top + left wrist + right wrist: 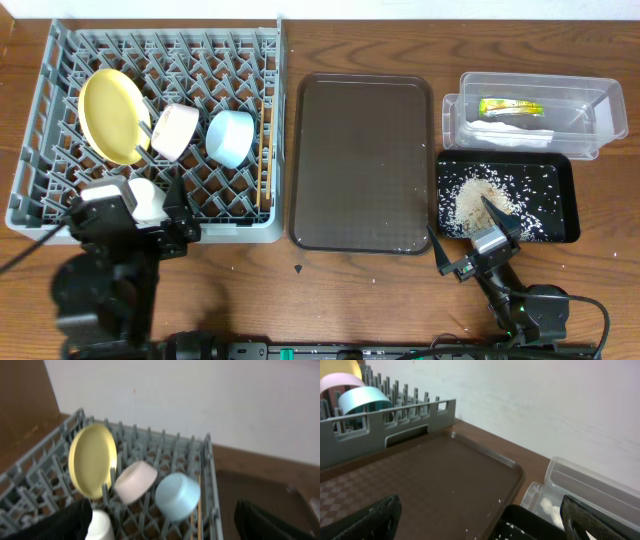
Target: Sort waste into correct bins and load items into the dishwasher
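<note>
Inside the dish rack [230, 232]: yellow plate [112, 115], pink bowl [175, 130] and blue bowl [230, 137] on edge among pegs; chopsticks [264, 170] by the right wall; white cup [146, 197] at the near edge
White cup: probably light, rigid, smooth, breakable; best pinched gently across the rim
Left gripper [162, 522]: spread wide, empty, cup well below it
Right gripper [480, 515]: spread wide, empty
Bins: wrapper [510, 107] and napkin [510, 135] in clear tub [600, 110]; rice [480, 195] in black tray [572, 200]

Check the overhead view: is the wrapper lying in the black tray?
No, the wrapper lies in the clear tub, while the black tray holds rice scraps.
</note>
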You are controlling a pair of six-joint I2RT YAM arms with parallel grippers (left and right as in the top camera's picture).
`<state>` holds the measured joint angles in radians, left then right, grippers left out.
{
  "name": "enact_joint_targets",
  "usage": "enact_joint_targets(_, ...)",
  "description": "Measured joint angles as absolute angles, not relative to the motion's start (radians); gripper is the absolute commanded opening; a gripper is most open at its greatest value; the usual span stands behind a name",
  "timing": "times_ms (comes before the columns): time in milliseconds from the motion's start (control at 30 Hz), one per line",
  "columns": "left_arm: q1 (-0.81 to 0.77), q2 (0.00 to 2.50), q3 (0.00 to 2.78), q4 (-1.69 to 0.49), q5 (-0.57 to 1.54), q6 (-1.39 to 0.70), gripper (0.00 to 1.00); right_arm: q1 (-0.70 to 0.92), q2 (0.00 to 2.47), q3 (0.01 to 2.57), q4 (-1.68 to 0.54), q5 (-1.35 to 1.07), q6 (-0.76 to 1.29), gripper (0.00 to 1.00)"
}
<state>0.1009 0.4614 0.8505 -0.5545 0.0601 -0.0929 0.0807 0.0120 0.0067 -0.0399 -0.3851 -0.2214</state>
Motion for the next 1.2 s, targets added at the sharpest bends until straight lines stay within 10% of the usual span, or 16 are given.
enact_joint_targets(500, 0.101, 0.023, 0.184, -0.162, 0.023, -0.159, 0.91, 0.081, 0.012, 0.007, -0.04, -0.385, -0.224, 0.99)
enact_joint_targets(1200, 0.088, 0.011, 0.027, -0.041, 0.023, -0.161, 0.91, 0.081, 0.012, 0.007, -0.04, -0.385, -0.224, 0.99)
